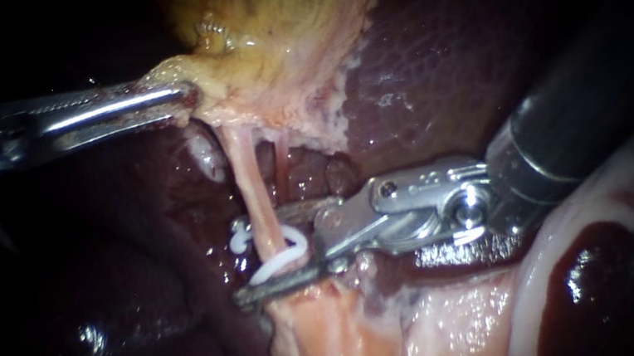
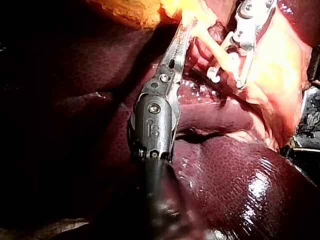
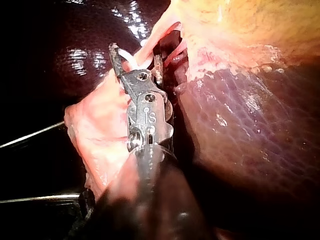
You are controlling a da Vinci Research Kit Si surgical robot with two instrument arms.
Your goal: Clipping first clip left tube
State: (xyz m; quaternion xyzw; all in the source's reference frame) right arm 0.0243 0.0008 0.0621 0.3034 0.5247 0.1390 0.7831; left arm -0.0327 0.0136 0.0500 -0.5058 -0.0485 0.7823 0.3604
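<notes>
The right instrument's pincer point(image 1: 261, 253) grips a white clip point(image 1: 287, 258) astride the left tube point(image 1: 248, 180), near its lower end. The clip looks unclosed: squeezing remains. The left instrument's pincer point(image 1: 183, 97) pinches the gallbladder point(image 1: 270, 34), far left.

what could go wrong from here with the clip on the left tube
The white clip sits around the left tube but looks not fully closed; it could slip or close askew. A thinner tube close beside might get caught. The left instrument holds the gallbladder taut; more pull may tear the tube.
</notes>
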